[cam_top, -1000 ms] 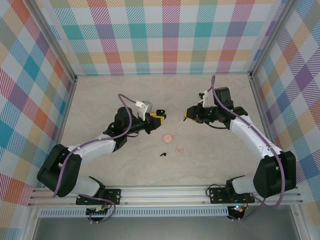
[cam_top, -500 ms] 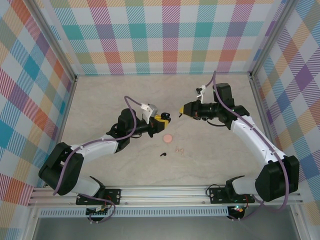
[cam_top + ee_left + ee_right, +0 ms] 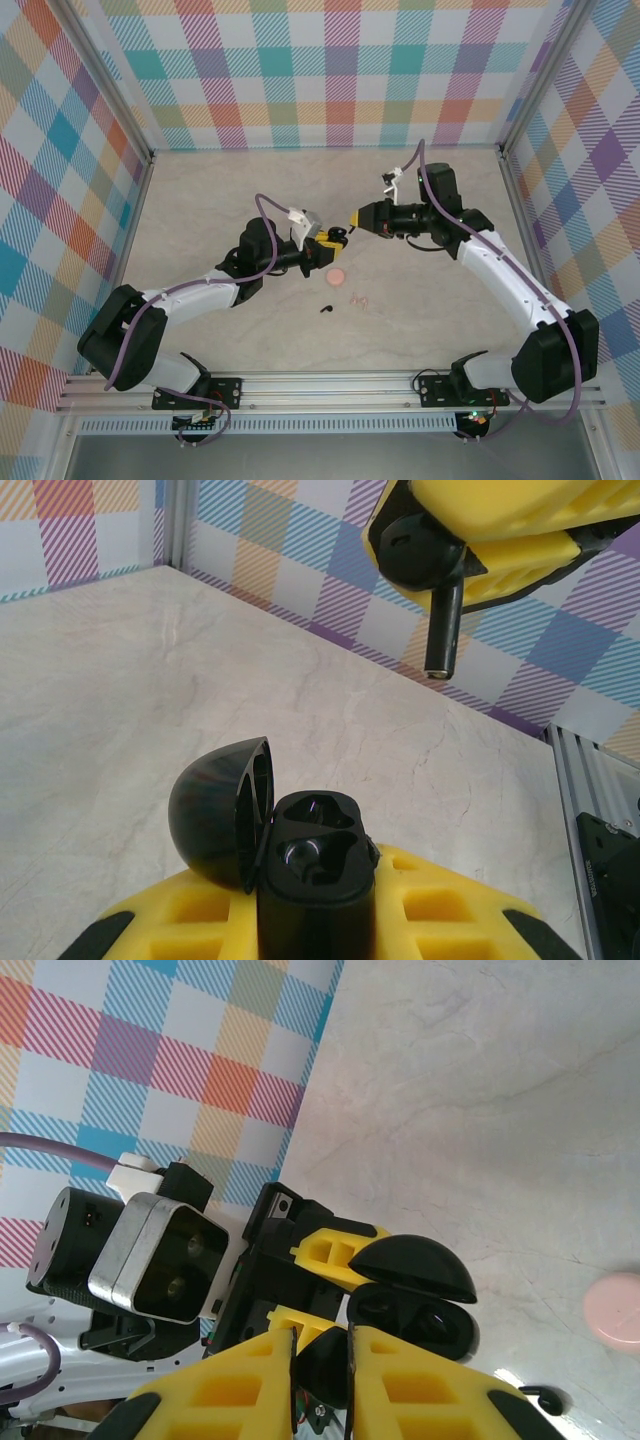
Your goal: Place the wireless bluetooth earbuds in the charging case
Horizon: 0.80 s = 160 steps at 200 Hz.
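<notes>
My left gripper [image 3: 322, 243] is shut on a black charging case [image 3: 315, 875], held upright with its domed lid [image 3: 218, 810] swung open to the left and both sockets showing empty. My right gripper [image 3: 353, 221] is shut on a black earbud [image 3: 420, 550], whose stem [image 3: 443, 630] points down, above and to the right of the case and apart from it. In the right wrist view the earbud [image 3: 322, 1365] sits between the yellow fingers [image 3: 240, 1385], with the open case [image 3: 415, 1320] just beyond. A second black earbud [image 3: 326, 309] and two pale pink earbuds [image 3: 358, 298] lie on the table.
A round pink case [image 3: 338, 275], closed, lies on the beige table [image 3: 200, 210] just below the two grippers. Checked walls enclose the table on three sides. The left wrist camera housing [image 3: 165, 1250] sits close to the right gripper's fingers.
The right gripper has moved left with the earbud and the left gripper has moved right with the open case, so the two now nearly meet above the pink case.
</notes>
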### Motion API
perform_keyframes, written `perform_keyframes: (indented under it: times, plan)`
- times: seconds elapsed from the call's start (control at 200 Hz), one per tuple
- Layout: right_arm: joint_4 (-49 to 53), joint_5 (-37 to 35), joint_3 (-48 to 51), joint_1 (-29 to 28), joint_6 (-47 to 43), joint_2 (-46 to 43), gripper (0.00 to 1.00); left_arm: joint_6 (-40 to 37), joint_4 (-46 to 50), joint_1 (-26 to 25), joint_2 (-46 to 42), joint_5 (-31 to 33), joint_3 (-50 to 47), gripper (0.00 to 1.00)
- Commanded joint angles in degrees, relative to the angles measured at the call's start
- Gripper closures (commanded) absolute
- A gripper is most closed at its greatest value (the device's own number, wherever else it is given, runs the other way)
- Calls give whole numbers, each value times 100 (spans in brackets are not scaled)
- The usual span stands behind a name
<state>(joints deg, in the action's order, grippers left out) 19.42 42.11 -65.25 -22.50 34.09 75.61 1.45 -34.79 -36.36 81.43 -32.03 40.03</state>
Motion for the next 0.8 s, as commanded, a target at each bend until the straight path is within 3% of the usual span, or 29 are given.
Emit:
perform_keyframes:
  times: [0.0,0.795]
  plan:
    - [-94,78,-163,-65,-30,92,80,-170,-159,-108,-40,-48,233,82]
    - [-112,-1,-141,-159,-55,261,81,-136,-185,-133,-291,-290,276,82]
